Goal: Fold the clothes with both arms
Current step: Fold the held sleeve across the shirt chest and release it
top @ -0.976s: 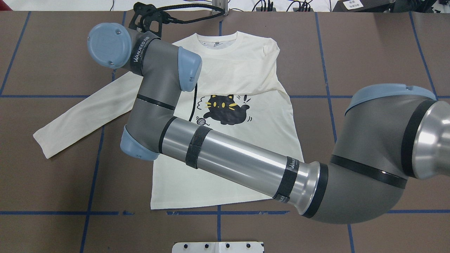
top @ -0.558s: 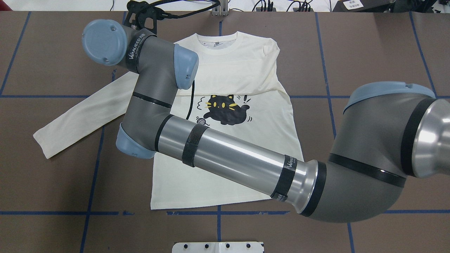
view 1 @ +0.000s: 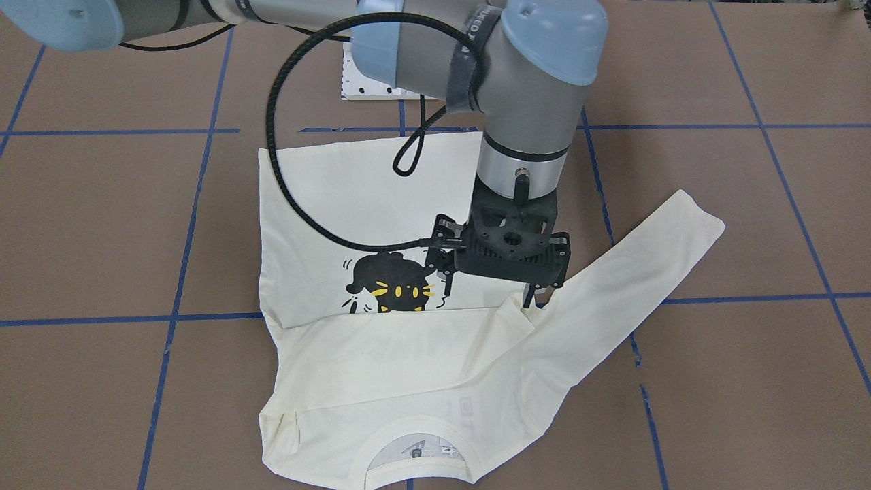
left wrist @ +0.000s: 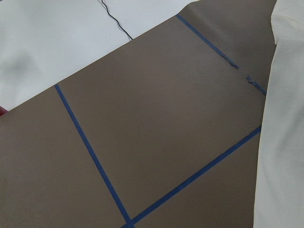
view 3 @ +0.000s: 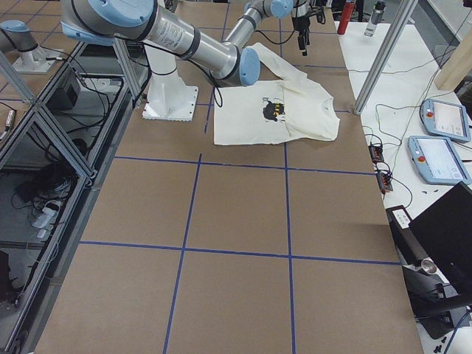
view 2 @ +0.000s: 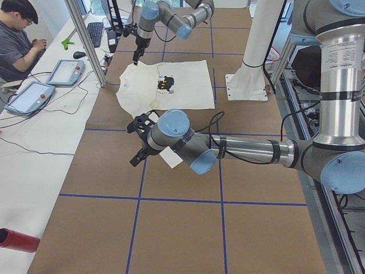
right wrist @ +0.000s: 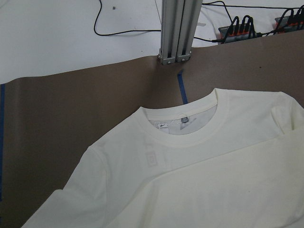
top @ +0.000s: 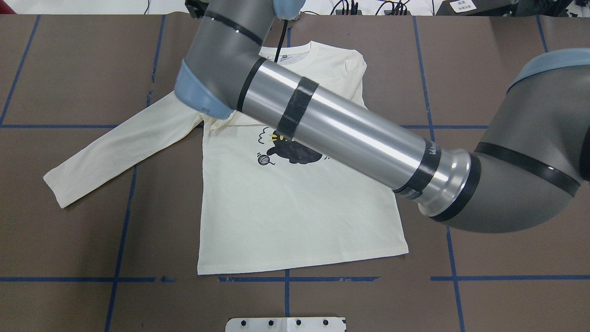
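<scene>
Brown taped table (top: 69, 230) spans both frames. In the front view's centre my right gripper (view 1: 487, 292) hangs fingers-down, jaws apart, gripping nothing, probably poised over the armpit fold. The left gripper (view 2: 138, 145) is empty, but I can't tell whether it's open. From overhead, the shirt (top: 295, 216) lies mid-frame, collar at the top, long axis vertical, sleeve (top: 115, 148) lower left.

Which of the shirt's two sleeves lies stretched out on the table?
The sleeve on the robot's left, reaching out over bare table; the other sleeve is folded across the shirt's chest.
</scene>
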Controlling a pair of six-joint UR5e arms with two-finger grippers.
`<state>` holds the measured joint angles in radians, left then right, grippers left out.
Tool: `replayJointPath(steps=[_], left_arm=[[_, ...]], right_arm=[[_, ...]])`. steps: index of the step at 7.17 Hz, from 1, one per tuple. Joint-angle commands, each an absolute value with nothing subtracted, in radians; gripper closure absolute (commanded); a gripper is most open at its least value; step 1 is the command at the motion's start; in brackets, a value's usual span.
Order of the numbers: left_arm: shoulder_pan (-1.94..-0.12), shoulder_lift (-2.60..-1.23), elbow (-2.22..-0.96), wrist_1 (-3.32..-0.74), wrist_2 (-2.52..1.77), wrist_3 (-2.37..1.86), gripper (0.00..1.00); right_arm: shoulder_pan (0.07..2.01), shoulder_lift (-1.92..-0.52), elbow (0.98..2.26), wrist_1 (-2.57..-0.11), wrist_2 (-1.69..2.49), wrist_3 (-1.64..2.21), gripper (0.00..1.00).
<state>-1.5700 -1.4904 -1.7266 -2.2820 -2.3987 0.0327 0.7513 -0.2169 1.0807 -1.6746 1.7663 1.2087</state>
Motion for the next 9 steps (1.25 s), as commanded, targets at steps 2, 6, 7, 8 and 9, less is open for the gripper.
replayJointPath(steps=[2,6,7,8,9], left_arm=[[-1.546,-1.49,-1.741,-2.306,-2.401,-0.151,0.0],[-1.254,-1.333,-1.744,-2.648,-2.194,-0.442,0.0],[-1.17,-1.321,-1.744,-2.675,-2.151,-0.445,0.0],[-1.093,-1.307,-1.744,-2.697,-2.102,-0.446,0.0],[-1.056,-1.29,-1.744,-2.713,-2.089,-0.446,0.0]], right_arm=[[0.983,-0.649,1.61,-1.805,2.041,0.799,0.0],[1.244,-1.18,1.906,-1.792,2.256,0.221,0.0],[1.284,-1.281,1.922,-1.758,2.264,0.162,0.0],[1.298,-1.377,1.927,-1.677,2.263,0.152,0.0],[1.308,-1.466,1.928,-1.581,2.266,0.152,0.0]])
